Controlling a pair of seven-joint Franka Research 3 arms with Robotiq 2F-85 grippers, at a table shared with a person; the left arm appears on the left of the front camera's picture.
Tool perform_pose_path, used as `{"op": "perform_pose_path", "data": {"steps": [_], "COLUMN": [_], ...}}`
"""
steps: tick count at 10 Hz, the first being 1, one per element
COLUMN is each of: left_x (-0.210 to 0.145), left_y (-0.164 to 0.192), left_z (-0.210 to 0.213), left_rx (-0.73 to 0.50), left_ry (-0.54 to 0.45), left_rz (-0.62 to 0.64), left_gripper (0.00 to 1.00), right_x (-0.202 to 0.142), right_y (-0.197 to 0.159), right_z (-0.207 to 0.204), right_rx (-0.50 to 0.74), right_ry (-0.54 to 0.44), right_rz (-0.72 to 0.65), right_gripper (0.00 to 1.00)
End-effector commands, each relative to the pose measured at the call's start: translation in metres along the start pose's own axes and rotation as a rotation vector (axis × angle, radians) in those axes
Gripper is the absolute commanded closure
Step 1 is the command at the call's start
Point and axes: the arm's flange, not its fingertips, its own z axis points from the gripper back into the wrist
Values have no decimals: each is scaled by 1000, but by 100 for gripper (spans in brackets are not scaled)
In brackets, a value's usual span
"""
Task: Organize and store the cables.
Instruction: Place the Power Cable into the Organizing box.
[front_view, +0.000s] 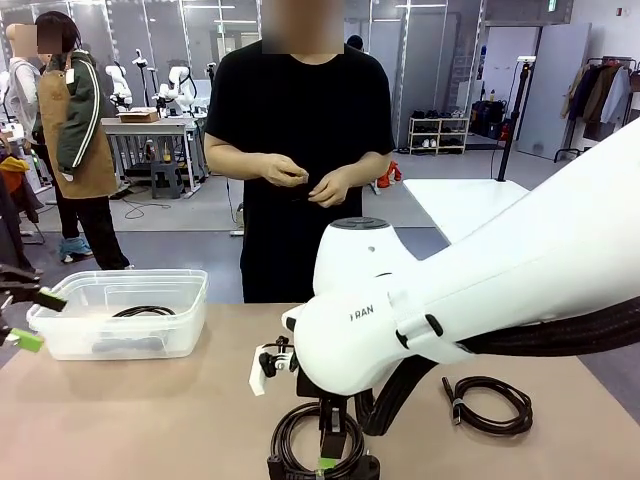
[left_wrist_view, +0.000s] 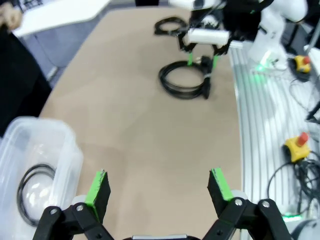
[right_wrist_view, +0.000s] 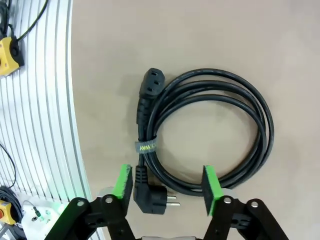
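A coiled black cable bound by a grey strap lies flat on the tan table, its plug at the near side. My right gripper is open over the coil's near arc, with its green pads apart on either side of the strands. The front view has this gripper low over that coil near the front edge. A second coiled cable lies to the right. A third cable rests inside the clear bin. My left gripper hangs open and empty beside the bin.
A person in black stands at the far side with both hands together at the waist. A ribbed aluminium strip runs along the table's near edge. Yellow button boxes and loose wires lie beyond it.
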Motion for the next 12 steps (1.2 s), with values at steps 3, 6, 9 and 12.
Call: {"op": "perform_pose_path", "data": {"steps": [3, 6, 9, 12], "left_x": [110, 183, 133, 109], "left_y": [-26, -27, -12, -29], "left_z": [-59, -133, -127, -180], "left_rx": [-159, -226, -242, -173], "left_ry": [98, 241, 384, 509], "left_rz": [1, -80, -86, -122], "left_gripper": [0, 0, 0, 0], "right_x": [-79, -188, -313, -410], "right_y": [5, 20, 54, 89], "right_z": [50, 97, 136, 150], "right_rx": [20, -3, -19, -50], "right_ry": [-139, -313, -542, -761], "right_rz": [-59, -123, -192, -181], "right_gripper": [0, 0, 0, 0]}}
